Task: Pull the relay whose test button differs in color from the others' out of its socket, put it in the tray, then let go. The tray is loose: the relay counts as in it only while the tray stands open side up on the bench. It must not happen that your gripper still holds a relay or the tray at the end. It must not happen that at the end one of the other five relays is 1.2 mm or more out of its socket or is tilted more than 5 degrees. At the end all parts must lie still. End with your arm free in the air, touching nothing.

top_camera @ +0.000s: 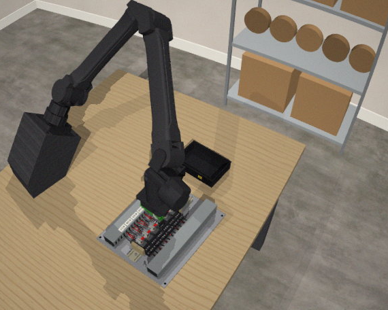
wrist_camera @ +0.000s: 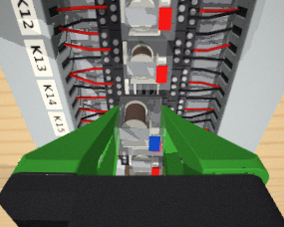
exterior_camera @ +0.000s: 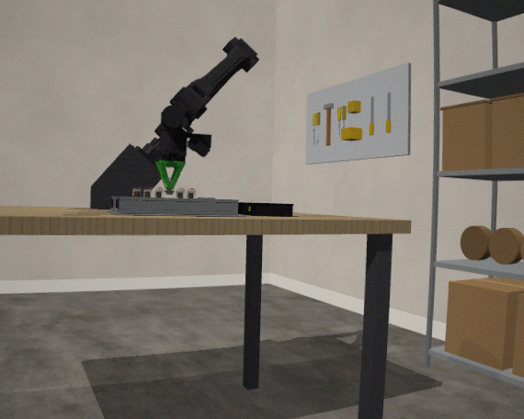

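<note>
In the wrist view a grey relay [wrist_camera: 138,130] with a blue test button [wrist_camera: 154,143] sits between my green fingers. My gripper [wrist_camera: 141,113] is shut on this relay, at the row of sockets on the grey panel [top_camera: 162,234]. The other relays [wrist_camera: 142,65] in the row carry red buttons. In the side view the gripper [exterior_camera: 168,187] points straight down into the row of relays. I cannot tell whether the relay has left its socket. The black tray [top_camera: 206,163] stands open side up on the bench, just beyond the panel, and is empty.
Grey wire ducts [top_camera: 184,234] flank the relay row, with red and black wires and labels K12 to K15 [wrist_camera: 42,85]. The arm's black base [top_camera: 41,153] stands at the bench's left. A shelf with boxes [top_camera: 293,92] stands behind the bench.
</note>
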Motion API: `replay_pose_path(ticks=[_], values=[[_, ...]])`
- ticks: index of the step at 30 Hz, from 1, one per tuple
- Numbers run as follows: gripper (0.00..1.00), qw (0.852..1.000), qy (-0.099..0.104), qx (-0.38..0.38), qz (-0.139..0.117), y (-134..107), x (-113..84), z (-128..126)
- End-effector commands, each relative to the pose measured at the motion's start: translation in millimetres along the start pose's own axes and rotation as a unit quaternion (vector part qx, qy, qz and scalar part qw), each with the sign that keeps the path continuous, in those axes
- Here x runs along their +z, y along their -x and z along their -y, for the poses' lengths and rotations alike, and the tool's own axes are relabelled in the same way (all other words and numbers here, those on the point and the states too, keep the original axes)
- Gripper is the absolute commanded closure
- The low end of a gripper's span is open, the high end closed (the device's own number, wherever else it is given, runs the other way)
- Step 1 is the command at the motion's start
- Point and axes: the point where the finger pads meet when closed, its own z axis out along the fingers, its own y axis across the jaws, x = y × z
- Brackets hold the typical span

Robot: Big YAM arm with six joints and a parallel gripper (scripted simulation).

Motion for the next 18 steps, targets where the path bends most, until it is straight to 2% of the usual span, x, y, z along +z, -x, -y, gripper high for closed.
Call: replay_pose_path(ticks=[1, 18], values=[[1.0, 0.999, -0.031, -0.013, -0.004, 1.4, -29.4, 25.6], [1.0, 1.0, -0.028, -0.012, -0.003, 1.5, -27.2, 24.7]])
